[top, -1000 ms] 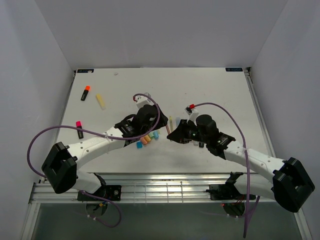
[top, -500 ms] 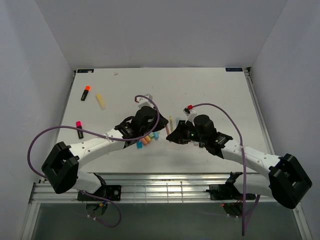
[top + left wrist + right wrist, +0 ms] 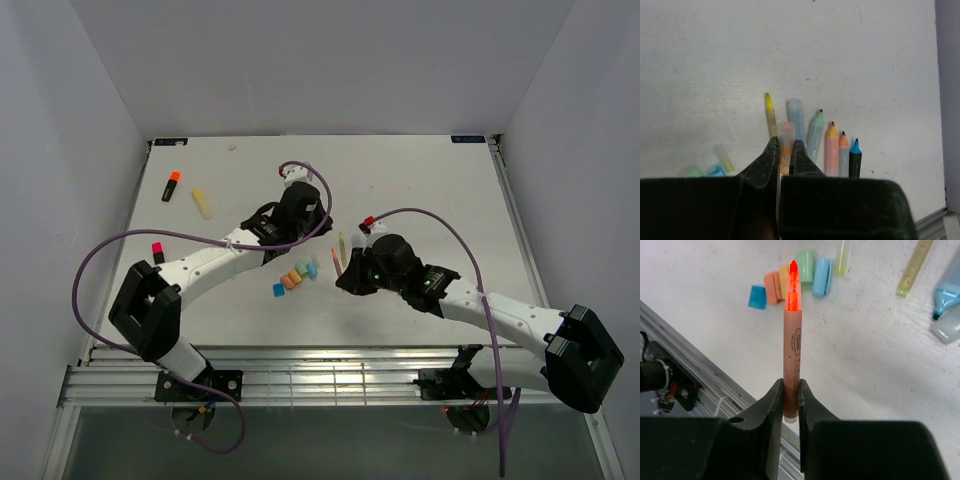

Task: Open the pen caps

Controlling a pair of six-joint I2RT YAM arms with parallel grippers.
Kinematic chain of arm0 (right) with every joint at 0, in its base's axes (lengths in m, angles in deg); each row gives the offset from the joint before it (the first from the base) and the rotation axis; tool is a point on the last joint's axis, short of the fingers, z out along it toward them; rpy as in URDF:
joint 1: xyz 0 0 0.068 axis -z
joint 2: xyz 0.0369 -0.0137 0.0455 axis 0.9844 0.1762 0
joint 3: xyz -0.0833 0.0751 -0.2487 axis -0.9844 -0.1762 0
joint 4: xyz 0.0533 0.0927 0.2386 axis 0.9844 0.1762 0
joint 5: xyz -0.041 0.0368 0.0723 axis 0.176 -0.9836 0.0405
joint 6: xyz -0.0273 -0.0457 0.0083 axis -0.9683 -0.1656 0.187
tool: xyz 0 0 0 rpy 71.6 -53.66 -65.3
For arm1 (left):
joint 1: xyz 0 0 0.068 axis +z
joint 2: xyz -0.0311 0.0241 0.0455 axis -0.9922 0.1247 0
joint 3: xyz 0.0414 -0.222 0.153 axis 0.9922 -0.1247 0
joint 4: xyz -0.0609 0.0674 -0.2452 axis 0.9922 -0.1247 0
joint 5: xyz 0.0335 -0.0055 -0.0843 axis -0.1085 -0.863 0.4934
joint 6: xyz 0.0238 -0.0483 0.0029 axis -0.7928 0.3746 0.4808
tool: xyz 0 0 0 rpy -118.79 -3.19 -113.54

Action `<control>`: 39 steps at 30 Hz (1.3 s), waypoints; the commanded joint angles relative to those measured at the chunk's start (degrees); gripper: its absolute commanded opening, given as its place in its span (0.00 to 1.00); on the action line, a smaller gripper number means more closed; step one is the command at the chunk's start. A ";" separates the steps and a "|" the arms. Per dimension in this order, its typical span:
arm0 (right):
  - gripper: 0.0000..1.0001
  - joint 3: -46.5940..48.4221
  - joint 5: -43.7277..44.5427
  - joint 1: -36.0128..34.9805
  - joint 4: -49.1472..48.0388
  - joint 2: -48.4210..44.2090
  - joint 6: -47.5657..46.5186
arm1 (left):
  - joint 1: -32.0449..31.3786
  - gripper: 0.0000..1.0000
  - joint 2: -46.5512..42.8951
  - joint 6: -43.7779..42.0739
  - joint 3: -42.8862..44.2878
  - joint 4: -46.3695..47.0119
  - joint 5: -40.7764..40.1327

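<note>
Orange plastic is filling both tools: the left tool (image 3: 785,145) is pinching a clear orange cap (image 3: 786,131) near the uncapped pens (image 3: 831,150) on the worktop (image 3: 715,60), the right tool (image 3: 789,386) is clamping the bare-tipped orange pen (image 3: 792,340), so setting both down is probably coming next.

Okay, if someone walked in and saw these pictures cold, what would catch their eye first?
Most likely the orange pen, uncapped with its tip glowing bright, pinched by its back end in the right gripper. Next, the left gripper closed on a clear orange cap, with a row of uncapped pens lying on the table beyond it. A cluster of loose coloured caps lies between the two arms.
</note>
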 commanded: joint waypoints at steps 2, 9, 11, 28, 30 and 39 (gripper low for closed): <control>0.08 2.24 9.05 -2.84 9.30 -0.36 -3.71 | 4.65 0.00 1.45 -8.59 4.81 -3.28 0.98; 0.08 1.35 11.60 -2.75 8.87 -0.19 -3.10 | 5.10 0.00 1.71 -8.09 1.32 -1.88 3.95; 0.08 1.97 11.95 -2.14 9.13 0.34 -2.40 | 5.01 0.00 2.50 -7.39 0.08 -0.65 7.11; 0.08 0.92 -2.01 17.63 9.22 -3.35 -4.67 | 5.01 0.00 17.97 -7.56 3.06 1.11 18.02; 0.08 0.57 -2.98 19.39 9.05 -3.43 -5.38 | 5.01 0.02 19.11 -7.99 3.76 1.02 18.20; 0.08 0.65 -5.27 19.92 7.82 -2.21 -6.44 | 5.01 0.05 18.85 -8.00 3.59 -3.80 13.55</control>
